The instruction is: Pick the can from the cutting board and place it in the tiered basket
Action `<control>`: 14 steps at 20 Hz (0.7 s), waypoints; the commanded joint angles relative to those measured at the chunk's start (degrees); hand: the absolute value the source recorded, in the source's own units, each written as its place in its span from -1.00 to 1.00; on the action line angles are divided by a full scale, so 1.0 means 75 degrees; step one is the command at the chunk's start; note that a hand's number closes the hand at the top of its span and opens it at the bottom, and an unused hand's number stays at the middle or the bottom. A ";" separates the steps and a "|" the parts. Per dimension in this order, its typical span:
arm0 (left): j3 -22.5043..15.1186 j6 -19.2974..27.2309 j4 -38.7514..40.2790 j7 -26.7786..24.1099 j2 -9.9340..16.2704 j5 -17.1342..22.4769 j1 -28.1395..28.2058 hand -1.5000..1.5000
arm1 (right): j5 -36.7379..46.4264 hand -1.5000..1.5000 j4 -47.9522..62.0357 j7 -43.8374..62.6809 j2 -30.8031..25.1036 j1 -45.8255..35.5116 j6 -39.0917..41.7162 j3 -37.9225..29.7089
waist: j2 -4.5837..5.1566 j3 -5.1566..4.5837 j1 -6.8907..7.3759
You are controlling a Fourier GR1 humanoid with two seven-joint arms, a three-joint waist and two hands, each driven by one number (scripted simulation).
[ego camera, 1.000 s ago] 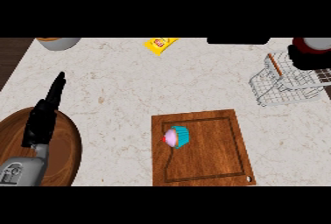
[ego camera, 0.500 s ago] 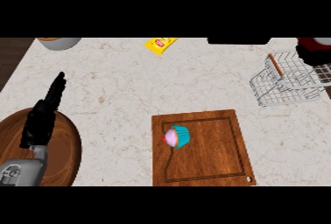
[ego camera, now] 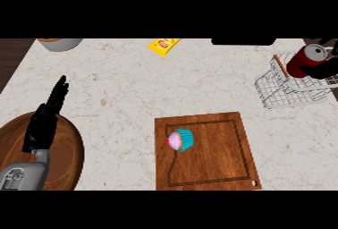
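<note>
Right hand curling round can, hovering over tiered basket; risking can clipping wire rim and tipping if released off-centre. Left hand resting, fingers straight.

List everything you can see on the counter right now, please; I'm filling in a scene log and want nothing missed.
can: one, red with a silver top, over the tiered basket at the right edge, held by the right hand
tiered basket: one, silver wire, right side of the counter
cutting board: one, brown wood, lower centre
cupcake: one, pink top, teal wrapper, on its side on the cutting board
packet: one, yellow, top centre
bowl: one, grey, top left, cut off
round wooden board: one, dark brown, lower left
left hand: black, open, resting at left
right hand: black, partly out of view at the right edge
</note>
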 commanded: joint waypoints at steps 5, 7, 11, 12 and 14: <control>0.0149 -0.0308 -0.0235 0.0213 0.0018 0.0103 -0.0029 0.00 | -0.0681 -1.00 0.1379 -0.1103 0.0136 -0.0130 -0.0779 -0.0914 | 0.0003 0.0006 0.0030; 0.0172 -0.0221 0.0073 -0.0090 -0.0055 0.0011 0.0187 0.00 | -0.1050 -1.00 0.0523 -0.0629 0.0493 -0.0093 -0.0662 -0.1027 | -0.0039 -0.0002 -0.0071; 0.0124 -0.0123 -0.0062 -0.0213 -0.0133 -0.0136 0.0336 0.00 | -0.1614 -1.00 0.0310 -0.0768 -0.0112 -0.0199 -0.0523 -0.1677 | -0.0053 -0.0001 -0.0084; 0.0363 -0.0273 -0.0071 0.0004 0.0037 0.0048 0.0090 0.00 | -0.1776 -1.00 0.0038 -0.0846 -0.0168 0.0135 -0.0444 -0.1778 | -0.0059 -0.0002 -0.0131; 0.0157 -0.0066 0.0000 -0.0256 -0.0208 -0.0263 0.0255 0.00 | -0.1743 -1.00 -0.0204 -0.0540 -0.0113 0.0087 -0.0706 -0.1766 | -0.0046 -0.0003 -0.0101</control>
